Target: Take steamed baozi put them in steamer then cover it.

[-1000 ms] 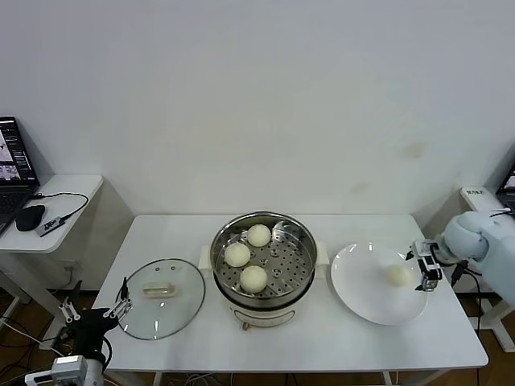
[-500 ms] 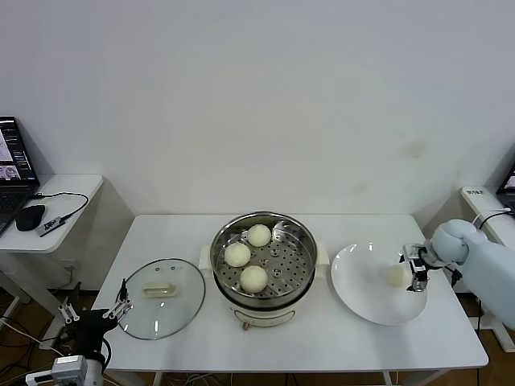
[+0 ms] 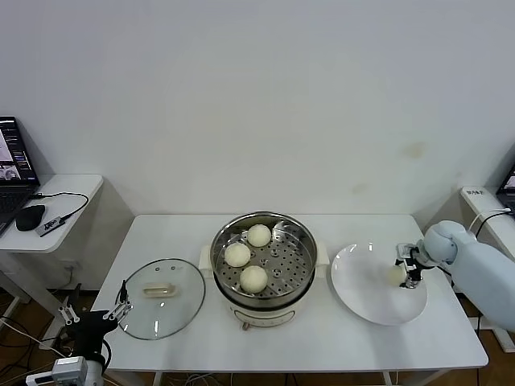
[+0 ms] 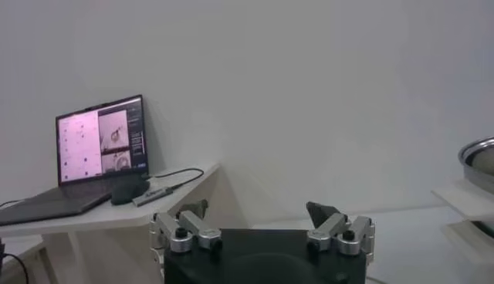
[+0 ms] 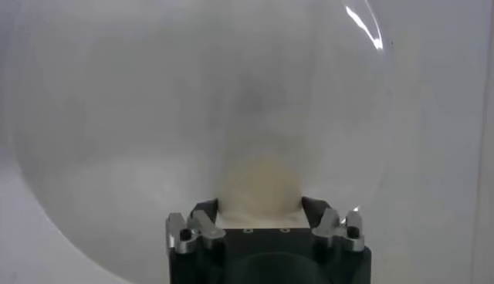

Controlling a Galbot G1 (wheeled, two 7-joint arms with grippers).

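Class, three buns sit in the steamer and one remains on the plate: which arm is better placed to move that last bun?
The right. The right gripper is open around the last baozi on the white plate, a finger on either side. The left gripper is parked high at the table's left edge by the cover, far away.

Even, bright light; soft shadows.

I see three off-white baozi [image 3: 253, 256] in open steel steamer [image 3: 263, 285], fourth bun [image 3: 396, 275] on plate, glass cover [image 3: 161, 297] flat beside steamer
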